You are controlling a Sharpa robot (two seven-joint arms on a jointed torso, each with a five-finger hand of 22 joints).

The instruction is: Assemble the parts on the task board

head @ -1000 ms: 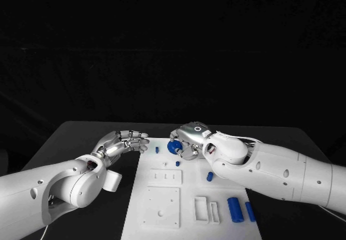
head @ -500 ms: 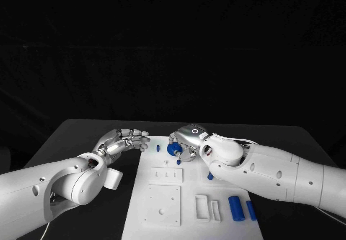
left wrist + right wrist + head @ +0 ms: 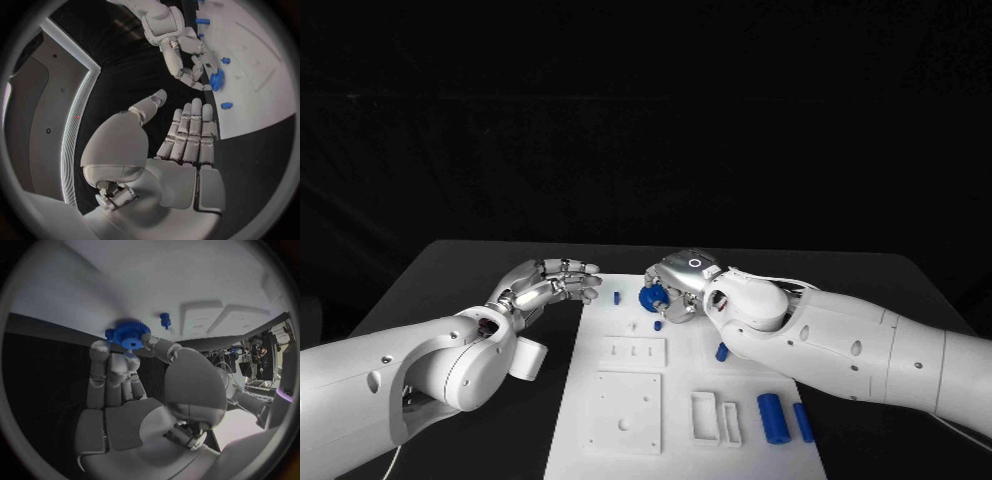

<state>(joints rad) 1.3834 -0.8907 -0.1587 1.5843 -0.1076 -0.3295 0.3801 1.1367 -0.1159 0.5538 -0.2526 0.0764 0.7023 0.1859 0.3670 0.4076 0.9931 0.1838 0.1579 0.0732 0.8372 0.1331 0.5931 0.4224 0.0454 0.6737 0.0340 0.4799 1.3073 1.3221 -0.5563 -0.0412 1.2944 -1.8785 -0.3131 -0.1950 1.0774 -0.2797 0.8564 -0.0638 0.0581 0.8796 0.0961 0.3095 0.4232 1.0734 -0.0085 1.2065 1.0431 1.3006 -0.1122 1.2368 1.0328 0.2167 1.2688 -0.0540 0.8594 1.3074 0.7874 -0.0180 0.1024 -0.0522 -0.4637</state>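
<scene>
The right hand [image 3: 678,285] holds a blue gear [image 3: 130,333] at its fingertips over the task board [image 3: 625,440]; the left hand [image 3: 548,283] is empty, fingers apart.

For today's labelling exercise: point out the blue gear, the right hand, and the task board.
blue gear [image 3: 130,333]: right wrist view, on its toothed face.
right hand [image 3: 678,282]: head view, on the back of the hand.
task board [image 3: 678,462]: head view, on bare white plate near the front edge.

You are seeing a blue toothed gear [image 3: 130,333] sitting over the far end of the white task board [image 3: 672,440]; two blue cylinders [image 3: 769,417] are lying near its right edge.
</scene>
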